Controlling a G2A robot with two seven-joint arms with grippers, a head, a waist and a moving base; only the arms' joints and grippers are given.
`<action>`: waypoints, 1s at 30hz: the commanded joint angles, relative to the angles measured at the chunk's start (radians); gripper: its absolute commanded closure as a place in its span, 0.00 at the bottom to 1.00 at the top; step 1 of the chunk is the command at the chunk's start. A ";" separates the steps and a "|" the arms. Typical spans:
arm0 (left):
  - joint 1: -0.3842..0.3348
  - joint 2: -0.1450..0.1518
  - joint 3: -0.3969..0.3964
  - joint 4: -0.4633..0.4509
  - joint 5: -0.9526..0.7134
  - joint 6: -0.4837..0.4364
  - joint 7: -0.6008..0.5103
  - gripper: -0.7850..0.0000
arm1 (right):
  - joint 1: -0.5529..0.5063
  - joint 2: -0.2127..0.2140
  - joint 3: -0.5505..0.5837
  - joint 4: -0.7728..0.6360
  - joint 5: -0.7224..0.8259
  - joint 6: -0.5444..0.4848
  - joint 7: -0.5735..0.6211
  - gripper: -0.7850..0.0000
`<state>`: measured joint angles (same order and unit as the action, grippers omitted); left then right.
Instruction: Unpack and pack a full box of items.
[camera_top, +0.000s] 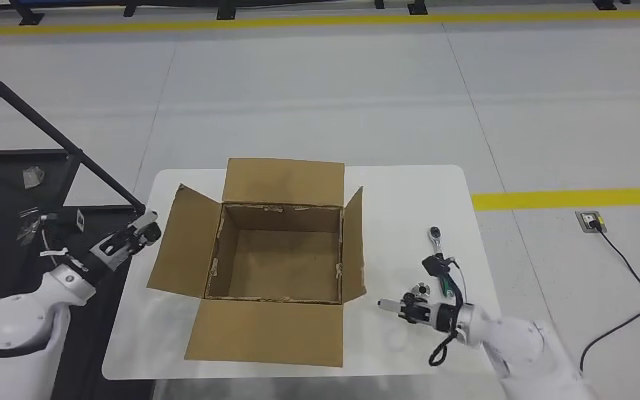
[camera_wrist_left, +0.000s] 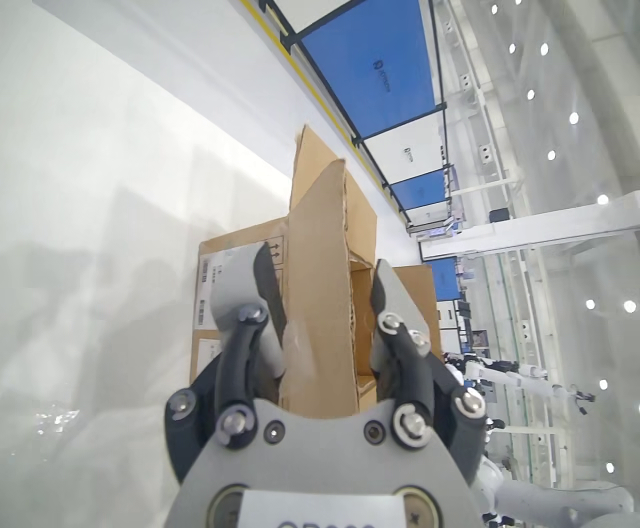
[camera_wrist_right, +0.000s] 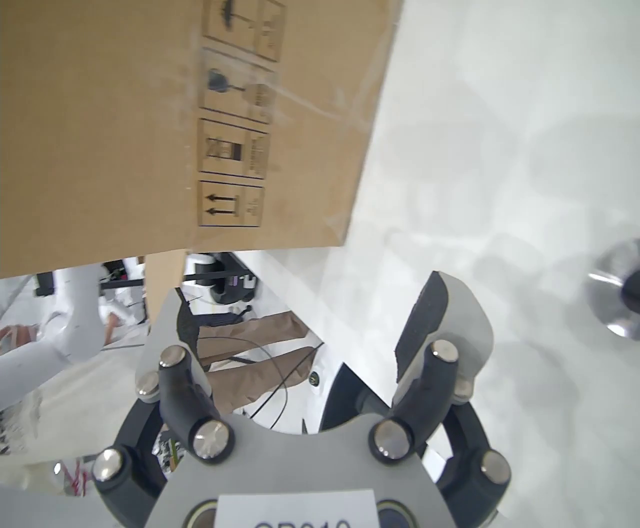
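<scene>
- The left gripper (camera_wrist_left: 322, 292), built of grey metal with black rubbery pads, is seen about half open, just short of the raw edge of the left flap (camera_wrist_left: 320, 215) of the brown corrugated cardboard box (camera_wrist_left: 235, 300). The flap lies beyond the fingers, and nothing is held.
- The right gripper (camera_wrist_right: 302, 285) is parted wide and likewise empty. It is poised just beside the box's right wall, near the front corner.
- The box is pictured at the middle of the white, smooth-topped table (camera_top: 420, 190). All four flaps are folded outward, the bare floor is exposed, and no items are seen inside.
- A chrome-headed ratchet tool (camera_top: 433, 238) with a green handle is shown lying to the right of the box, well apart from it.
- The flap's edge is ragged and its fluting soft, so it could be crushed or torn if pinched hard at the rim.
- The box is judged to be light. On so slick a tabletop it could be dragged or swung round by any pull on one flap.
- The tool's polished, rounded head offers little purchase. It may slip from the pads or be knocked away if approached off-centre.
- The upright right flap could be caught and bent inward by an arm carried over the box.
</scene>
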<state>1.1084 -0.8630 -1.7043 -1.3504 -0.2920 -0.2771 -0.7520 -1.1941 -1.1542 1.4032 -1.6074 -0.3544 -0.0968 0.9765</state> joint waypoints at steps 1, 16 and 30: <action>0.008 0.000 -0.021 0.002 -0.054 0.002 -0.005 0.00 | -0.015 0.003 -0.002 -0.045 -0.096 0.165 -0.001 0.00; 0.021 -0.001 -0.056 0.001 -0.161 -0.015 -0.034 0.00 | -0.018 0.002 -0.004 -0.075 -0.184 0.377 -0.064 0.00; 0.021 -0.001 -0.056 0.001 -0.161 -0.015 -0.034 0.00 | 0.105 0.014 -0.109 -0.048 -0.491 0.490 0.096 0.00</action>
<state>1.1293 -0.8639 -1.7598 -1.3493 -0.4532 -0.2917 -0.7858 -1.1021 -1.1387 1.3098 -1.6596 -0.8268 0.3760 1.0686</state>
